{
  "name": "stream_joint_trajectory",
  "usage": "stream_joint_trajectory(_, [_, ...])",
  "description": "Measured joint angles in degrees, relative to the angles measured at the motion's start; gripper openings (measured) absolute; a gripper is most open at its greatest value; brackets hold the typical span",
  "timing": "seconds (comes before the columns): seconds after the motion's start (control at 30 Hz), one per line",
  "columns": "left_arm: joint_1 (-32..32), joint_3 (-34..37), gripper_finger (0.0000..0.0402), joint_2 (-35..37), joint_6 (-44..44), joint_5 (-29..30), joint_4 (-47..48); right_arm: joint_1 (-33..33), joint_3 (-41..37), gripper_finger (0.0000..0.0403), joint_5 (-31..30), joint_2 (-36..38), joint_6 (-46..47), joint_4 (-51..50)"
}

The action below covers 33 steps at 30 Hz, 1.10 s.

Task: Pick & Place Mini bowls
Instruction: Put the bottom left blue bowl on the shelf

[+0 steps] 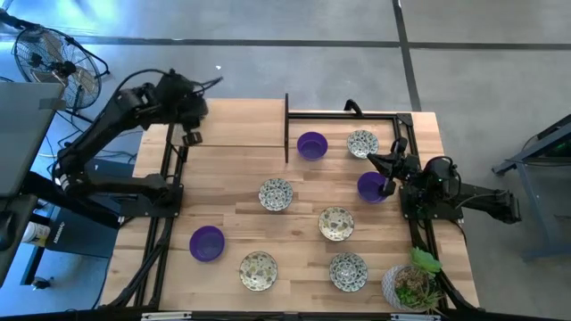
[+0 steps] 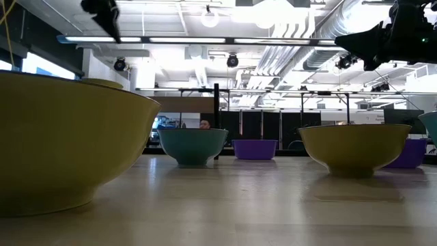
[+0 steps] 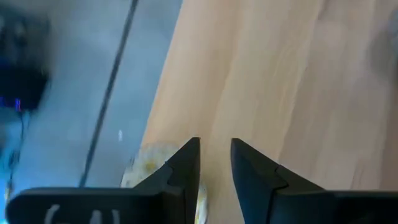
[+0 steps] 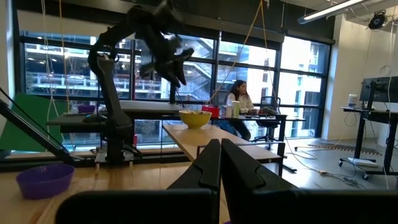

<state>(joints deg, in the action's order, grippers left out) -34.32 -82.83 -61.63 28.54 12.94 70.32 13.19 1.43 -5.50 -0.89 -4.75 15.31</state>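
Several mini bowls lie on the wooden table [image 1: 232, 169]: purple ones [image 1: 311, 144] [image 1: 207, 242] [image 1: 372, 187] and patterned ones [image 1: 362, 143] [image 1: 276, 193] [image 1: 336, 223]. Two more patterned bowls [image 1: 258, 270] [image 1: 348, 271] sit near the front edge. My left gripper [image 1: 189, 129] [image 3: 214, 144] hangs high over the table's far left corner, nearly shut, above another pale patterned bowl [image 1: 193, 139] [image 3: 146, 165]. At the table's right side my right gripper [image 1: 375, 160] [image 4: 219, 144] is shut with nothing in it, just above the purple bowl there. My left gripper is above the pale patterned bowl, with nothing held between the two fingers. The bowl shows beside one finger [image 3: 180, 168], which hides part of it. The fingers slant downward, and the bowl is standing on the table.
A black frame post [image 1: 286, 125] with a bar [image 1: 343, 113] stands at the table's far edge. A white pot with a green plant [image 1: 412, 285] sits at the near right corner. Bare wood lies between the left arm's base [image 1: 152, 192] and the bowls.
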Motion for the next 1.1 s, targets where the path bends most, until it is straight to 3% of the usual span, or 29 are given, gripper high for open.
stream_joint_trajectory(0.27, [17.4, 0.6, 0.001, -1.6, -1.9, 5.7, -10.0, 0.0, 0.0, 0.0, 0.1, 0.0, 0.0, 0.0])
stream_joint_trajectory(0.47, [25.7, 9.0, 0.0004, -2.0, -1.8, 5.6, -23.4, 0.0, 0.0, 0.0, 0.1, 0.0, 0.2, 0.0])
stream_joint_trajectory(0.57, [28.3, 14.7, 0.0002, -2.0, -1.0, 5.1, -30.8, 0.0, 0.0, 0.0, 0.2, 0.0, 0.2, 0.0])
stream_joint_trajectory(0.83, [32.3, 29.2, 0.0002, -2.0, 3.1, -5.9, -56.6, 0.0, 0.0, 0.0, 0.2, 0.0, 0.3, 0.0])
stream_joint_trajectory(1.1, [32.6, 33.7, 0.0002, -4.1, 0.8, -9.3, -59.4, 0.0, 0.0, 0.0, 0.2, 0.0, 0.3, 0.0])
